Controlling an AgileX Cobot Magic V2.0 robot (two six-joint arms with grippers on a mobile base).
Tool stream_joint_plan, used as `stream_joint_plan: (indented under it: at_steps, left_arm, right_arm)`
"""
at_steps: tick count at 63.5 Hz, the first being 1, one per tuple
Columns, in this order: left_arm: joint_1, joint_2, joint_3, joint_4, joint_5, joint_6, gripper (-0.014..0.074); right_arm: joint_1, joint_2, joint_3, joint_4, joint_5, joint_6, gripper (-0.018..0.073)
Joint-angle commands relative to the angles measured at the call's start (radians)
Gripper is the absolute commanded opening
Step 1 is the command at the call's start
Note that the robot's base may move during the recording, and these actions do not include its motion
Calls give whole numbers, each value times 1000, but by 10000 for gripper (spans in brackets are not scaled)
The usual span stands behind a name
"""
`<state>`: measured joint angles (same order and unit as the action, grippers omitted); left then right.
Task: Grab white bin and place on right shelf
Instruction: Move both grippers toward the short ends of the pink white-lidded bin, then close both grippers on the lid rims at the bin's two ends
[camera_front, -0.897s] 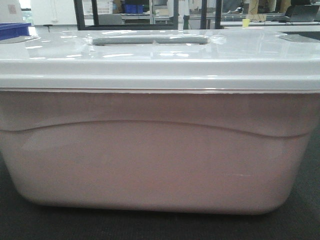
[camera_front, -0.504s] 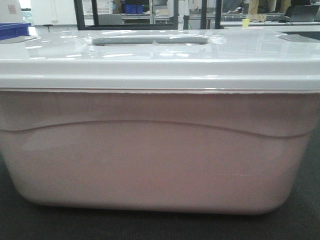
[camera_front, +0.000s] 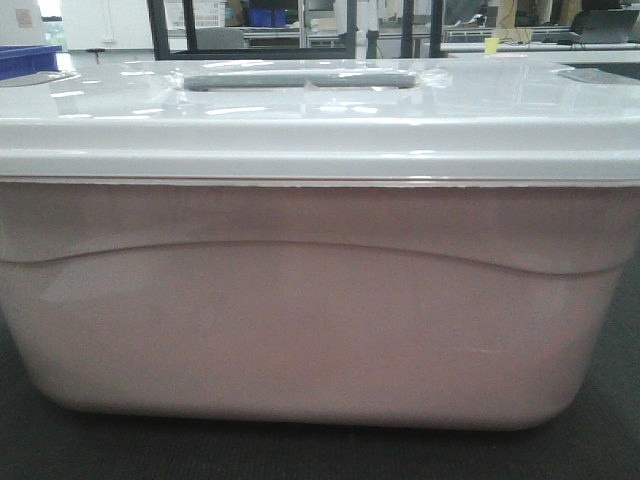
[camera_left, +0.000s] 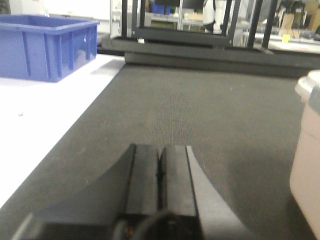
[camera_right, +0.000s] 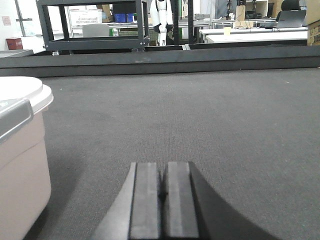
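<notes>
The white bin (camera_front: 310, 310) fills the front view: a milky, pinkish tub on dark carpet, with a glossy white lid and a grey recessed handle (camera_front: 298, 79). Its left end shows at the right edge of the left wrist view, white bin (camera_left: 306, 165), and its right end at the left edge of the right wrist view, white bin (camera_right: 20, 165). My left gripper (camera_left: 160, 148) is shut and empty, low over the carpet left of the bin. My right gripper (camera_right: 163, 164) is shut and empty to the bin's right. The right shelf is out of view.
A blue open crate (camera_left: 42, 46) stands on a white surface (camera_left: 35, 125) at the left. A low dark ledge (camera_right: 165, 64) runs across the carpet's far edge. Black rack frames (camera_right: 95, 25) and desks stand beyond it.
</notes>
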<state>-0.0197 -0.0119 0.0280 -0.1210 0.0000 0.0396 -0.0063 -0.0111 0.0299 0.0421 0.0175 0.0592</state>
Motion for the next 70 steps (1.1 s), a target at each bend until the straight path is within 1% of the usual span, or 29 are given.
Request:
stream_joint_plan:
  at_steps: [1, 7, 11, 15, 21, 22, 28, 31, 34, 38, 40, 43, 47, 51, 56, 61, 64, 66, 70]
  left_arm:
    - [1, -14, 15, -8, -152, 1, -119]
    - [1, -5, -9, -8, -226, 1, -119]
    - [1, 11, -58, -8, -200, 1, -118]
    - [-1, 44, -153, 8, -144, 1, -118]
    - [-5, 129, -314, 63, -13, 1, -113]
    - [-5, 136, -341, 65, 0, 1, -113]
    - [-7, 249, -512, 70, 161, 1, -113]
    - [-7, 300, -597, 56, 233, 1, -113]
    - [-7, 369, -686, 27, 327, 1, -113]
    - [-7, 447, -758, -1, 415, 1, -112]
    - [-7, 481, -789, -8, 447, 1, -110]
    - [-13, 536, -837, -10, 489, 1, -96]
    - [-44, 591, -869, -12, 500, 1, -50]
    - [-71, 638, -888, -25, 498, 1, 20]
    - [-108, 689, -906, -73, 503, 1, 148]
    - [-131, 732, -917, -116, 524, 1, 300]
    - [-136, 752, -924, -139, 547, 1, 372]
    - [-136, 769, -930, -168, 568, 1, 419]
    - [-134, 795, -949, -209, 621, 1, 465]
  right_arm:
    - [-5, -18, -1, -2, -121, -8, 70]
    - [-5, -18, -10, 11, -194, -7, 70]
    - [-5, -18, -39, 46, -214, -7, 70]
    - [-5, -17, -96, 66, -191, -7, 70]
    - [-5, 0, -217, 71, -112, -7, 70]
    - [-5, 6, -235, 71, -90, -7, 70]
    - [-5, 65, -353, 71, -10, -7, 70]
    - [-5, 101, -400, 73, 21, -7, 79]
    - [-5, 151, -451, 74, 27, -7, 111]
    - [-5, 204, -495, 75, 18, -7, 168]
    - [-5, 238, -512, 75, 13, -7, 206]
    - [-5, 285, -536, 75, 12, -7, 296]
    - [-5, 351, -560, 75, 18, -7, 419]
    - [-5, 399, -571, 75, 26, -7, 504]
    - [-5, 454, -577, 75, 30, -7, 591]
    - [-5, 497, -587, 78, 46, -7, 629]
    - [-5, 517, -601, 96, 68, -1, 628]
    - [-5, 528, -611, 122, 90, 8, 628]
    - [-5, 550, -644, 212, 171, 35, 628]
